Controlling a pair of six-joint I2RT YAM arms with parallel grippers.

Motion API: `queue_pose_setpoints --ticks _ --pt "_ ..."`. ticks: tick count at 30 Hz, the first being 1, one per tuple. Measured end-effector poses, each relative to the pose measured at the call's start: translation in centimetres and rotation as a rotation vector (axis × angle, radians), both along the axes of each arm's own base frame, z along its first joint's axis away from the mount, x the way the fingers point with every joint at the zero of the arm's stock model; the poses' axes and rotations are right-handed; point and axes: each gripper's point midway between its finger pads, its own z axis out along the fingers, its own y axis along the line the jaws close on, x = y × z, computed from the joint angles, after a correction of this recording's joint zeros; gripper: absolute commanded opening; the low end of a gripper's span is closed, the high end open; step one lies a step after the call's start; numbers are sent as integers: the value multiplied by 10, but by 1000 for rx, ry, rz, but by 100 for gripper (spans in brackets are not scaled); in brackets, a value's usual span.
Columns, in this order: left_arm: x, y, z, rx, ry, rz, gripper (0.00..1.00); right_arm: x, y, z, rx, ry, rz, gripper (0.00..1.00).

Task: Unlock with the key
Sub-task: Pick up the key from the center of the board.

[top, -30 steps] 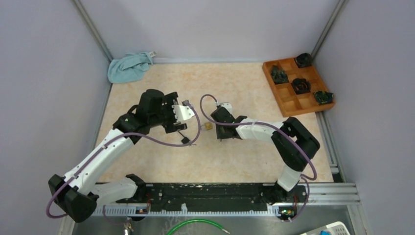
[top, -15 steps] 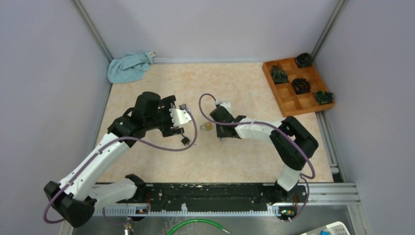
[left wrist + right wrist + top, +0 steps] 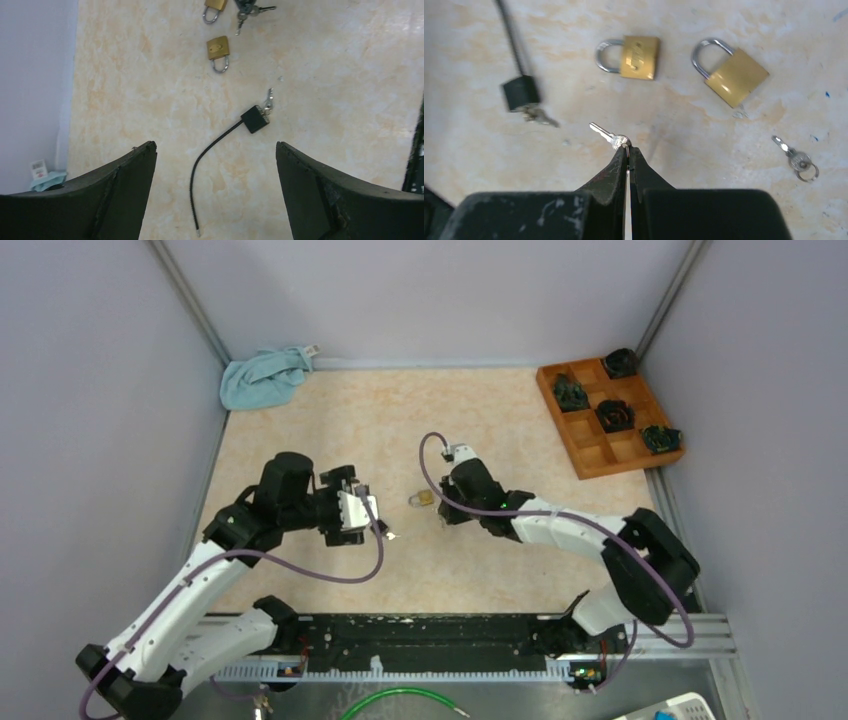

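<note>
My right gripper is shut on the head of a small silver key and holds it above the table. Two brass padlocks lie beyond it. A black cable lock with keys in it lies to the left. In the left wrist view my left gripper is open and empty above the cable lock, whose cable trails free. In the top view the left gripper and right gripper flank a brass padlock.
A spare key on a ring lies right of the padlocks. A wooden compartment tray with dark objects stands at the back right. A blue cloth lies in the back left corner. Walls enclose the table.
My left arm has drawn back toward the near side, and the black cable lock that hung by its gripper now lies on the table. My right arm has risen with the key.
</note>
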Motion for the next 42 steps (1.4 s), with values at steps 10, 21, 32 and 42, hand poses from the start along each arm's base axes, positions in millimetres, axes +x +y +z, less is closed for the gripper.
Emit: queue_pose_setpoints --ticks 10,21,32,42 --pt "-29 -35 -12 -247 138 -97 85 -20 30 117 318 -197 181 0" --pt "-44 -67 8 -411 335 -158 74 -79 48 166 311 -382 354 0" --pt "-72 -71 27 -511 491 -183 74 -84 43 203 206 -595 334 0" --pt "-72 -78 28 -570 652 -96 71 -90 43 217 145 -671 351 0"
